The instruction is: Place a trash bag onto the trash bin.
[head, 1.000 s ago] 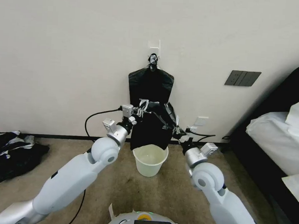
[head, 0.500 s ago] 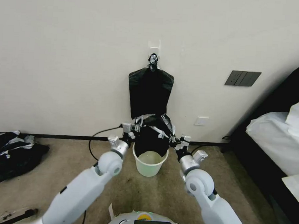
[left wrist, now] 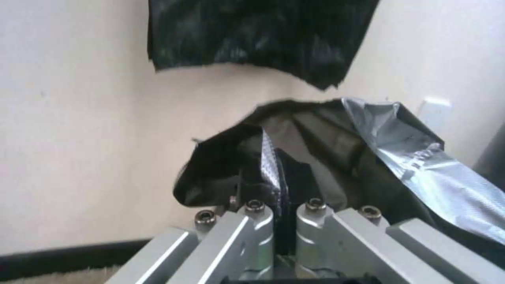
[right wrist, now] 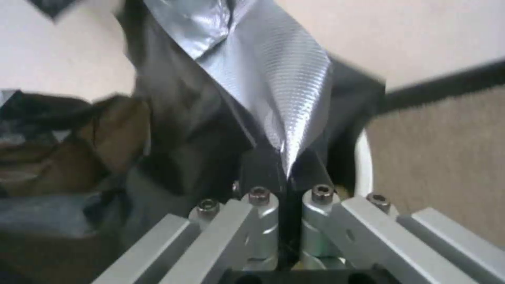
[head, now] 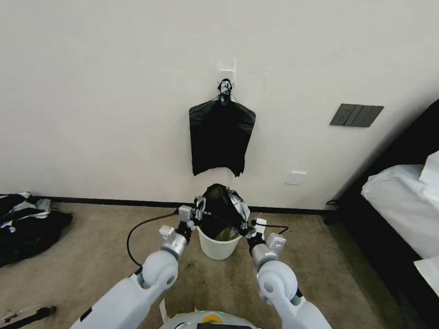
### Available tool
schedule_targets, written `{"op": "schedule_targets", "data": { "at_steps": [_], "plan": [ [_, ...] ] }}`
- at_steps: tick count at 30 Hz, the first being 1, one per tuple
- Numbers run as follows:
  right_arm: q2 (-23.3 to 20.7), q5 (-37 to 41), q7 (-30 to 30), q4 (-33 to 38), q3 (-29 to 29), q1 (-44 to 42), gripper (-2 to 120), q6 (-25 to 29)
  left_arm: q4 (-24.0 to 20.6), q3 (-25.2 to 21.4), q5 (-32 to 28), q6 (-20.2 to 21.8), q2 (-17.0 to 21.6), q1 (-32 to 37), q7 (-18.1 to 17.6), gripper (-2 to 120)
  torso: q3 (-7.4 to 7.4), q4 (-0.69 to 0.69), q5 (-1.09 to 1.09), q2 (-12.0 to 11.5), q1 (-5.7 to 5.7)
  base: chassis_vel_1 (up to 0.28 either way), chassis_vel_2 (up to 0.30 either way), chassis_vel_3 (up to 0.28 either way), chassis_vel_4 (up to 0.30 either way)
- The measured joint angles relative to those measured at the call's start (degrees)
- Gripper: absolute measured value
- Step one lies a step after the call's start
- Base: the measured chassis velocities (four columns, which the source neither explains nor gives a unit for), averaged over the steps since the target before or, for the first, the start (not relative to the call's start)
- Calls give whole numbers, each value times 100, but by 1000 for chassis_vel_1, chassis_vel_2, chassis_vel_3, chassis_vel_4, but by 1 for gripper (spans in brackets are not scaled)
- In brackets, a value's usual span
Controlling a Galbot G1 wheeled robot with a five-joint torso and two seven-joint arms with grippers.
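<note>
Across the upper frame runs the cream wall (head: pixel 86 77), and from a hook at its centre hangs a flat bundle of black bags (head: pixel 220 139), well above the work and untouched. At the right edge sits a bed (head: pixel 416 196), and at the far left a black-and-white cloth heap (head: pixel 12 226) lies on the carpet (head: pixel 74 274). Just below frame centre, the trash bin (head: pixel 218 249) stands on the carpet close to the wall, and the trash bag (head: pixel 221 209) billows over its mouth, its lower part apparently sunk inside while the upper film stands up loosely above the rim. The left pincer (left wrist: pixel 281 185) is clamped on the bag's edge at the bin's left side, and the right pincer (right wrist: pixel 287 173) is clamped on the opposite edge at the right, seemingly so the mouth is held spread wide enough to pass over the rim. The bag is not yet seated around it.
</note>
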Motion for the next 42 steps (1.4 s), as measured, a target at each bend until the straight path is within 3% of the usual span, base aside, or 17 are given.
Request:
{"op": "schedule_targets", "data": {
  "at_steps": [3,10,27,42],
  "plan": [
    [-9,92,316,152,-45,-107,0,-227,-41,-17,155,-46,9,156,7,0,0,-2,0,0,0,0,0,0,0],
    [-130,-12,428,431,31,-382,0,-305,-261,-163,308,-116,216,509,10,0,0,-2,1,0,0,0,0,0,0],
    [42,-152,1226,167,-197,-543,0,-681,-78,-74,1045,-270,-173,1548,-25,0,0,-1,0,0,0,0,0,0,0],
    [343,-187,1175,-691,-298,-144,0,-492,488,-159,1141,-449,-392,1350,-2,0,1,-1,0,0,0,0,0,0,0]
  ]
}}
